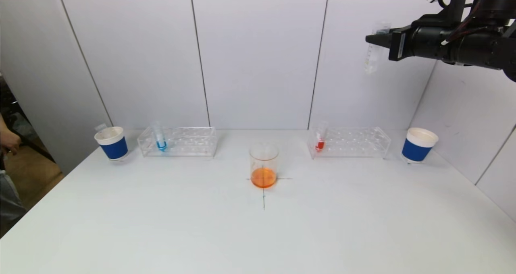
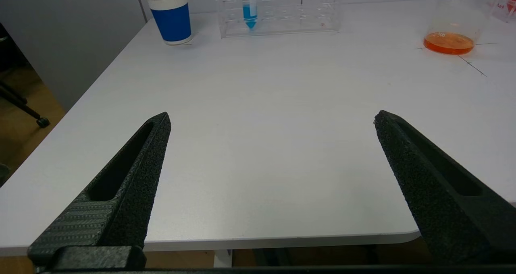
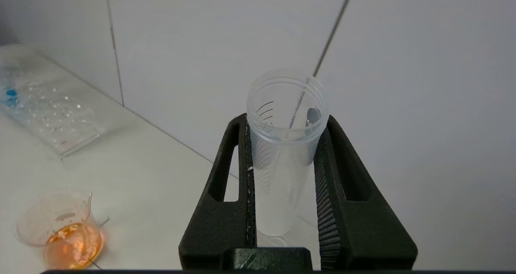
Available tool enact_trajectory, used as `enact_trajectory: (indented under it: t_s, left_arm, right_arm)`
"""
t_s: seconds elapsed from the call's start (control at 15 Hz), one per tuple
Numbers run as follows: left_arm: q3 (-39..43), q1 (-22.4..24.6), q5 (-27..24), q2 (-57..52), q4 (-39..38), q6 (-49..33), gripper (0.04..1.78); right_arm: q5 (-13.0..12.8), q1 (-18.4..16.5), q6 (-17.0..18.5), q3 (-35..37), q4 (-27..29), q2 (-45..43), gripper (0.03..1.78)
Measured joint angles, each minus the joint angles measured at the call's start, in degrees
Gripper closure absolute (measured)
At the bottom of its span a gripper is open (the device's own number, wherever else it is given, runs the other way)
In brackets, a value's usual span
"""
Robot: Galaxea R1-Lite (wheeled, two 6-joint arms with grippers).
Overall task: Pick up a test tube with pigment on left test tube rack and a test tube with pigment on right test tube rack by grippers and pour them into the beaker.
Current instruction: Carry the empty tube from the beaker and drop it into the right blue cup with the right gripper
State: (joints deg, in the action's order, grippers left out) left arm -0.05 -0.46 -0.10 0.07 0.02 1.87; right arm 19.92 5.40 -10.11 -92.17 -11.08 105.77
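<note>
My right gripper point(image 1: 377, 40) is high at the upper right, shut on a clear empty test tube point(image 1: 371, 56), seen held upright between the jaws in the right wrist view point(image 3: 282, 153). The beaker point(image 1: 263, 165) with orange liquid stands at the table's centre on a cross mark. The left rack point(image 1: 178, 142) holds a tube with blue pigment point(image 1: 160, 139). The right rack point(image 1: 349, 142) holds a tube with red pigment point(image 1: 320, 139). My left gripper point(image 2: 272, 119) is open and empty above the table's near left edge, out of the head view.
A blue-and-white paper cup point(image 1: 111, 143) stands left of the left rack; another cup point(image 1: 418, 145) stands right of the right rack. White wall panels close the back and right. A person's hand point(image 1: 8, 139) shows at the far left.
</note>
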Motion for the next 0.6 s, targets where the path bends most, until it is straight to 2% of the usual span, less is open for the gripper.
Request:
enact_trajectory:
  t_s: [0.13,0.2,0.33,0.47,0.6]
  left_arm:
    - [0.0,0.02,0.0,0.0,0.0,-0.05,0.06]
    - [0.0,0.02,0.0,0.0,0.0,-0.02,0.06]
    - [0.0,0.02,0.0,0.0,-0.02,-0.05,0.06]
    - [0.0,0.02,0.0,0.0,-0.02,-0.05,0.06]
    - [0.0,0.02,0.02,0.0,-0.02,-0.02,0.06]
  right_arm:
    - [-6.01,-0.91,3.33,0.66,-0.02,-0.12,1.33]
    - [-7.8,-1.44,3.83,1.52,-0.21,-0.2,1.33]
    - [-8.55,-2.56,5.71,4.22,-2.5,-0.52,1.33]
    - [-8.62,-3.84,6.67,7.23,-7.33,-0.63,1.33]
    - [-8.74,-5.35,9.14,9.73,-11.52,-0.54,1.33]
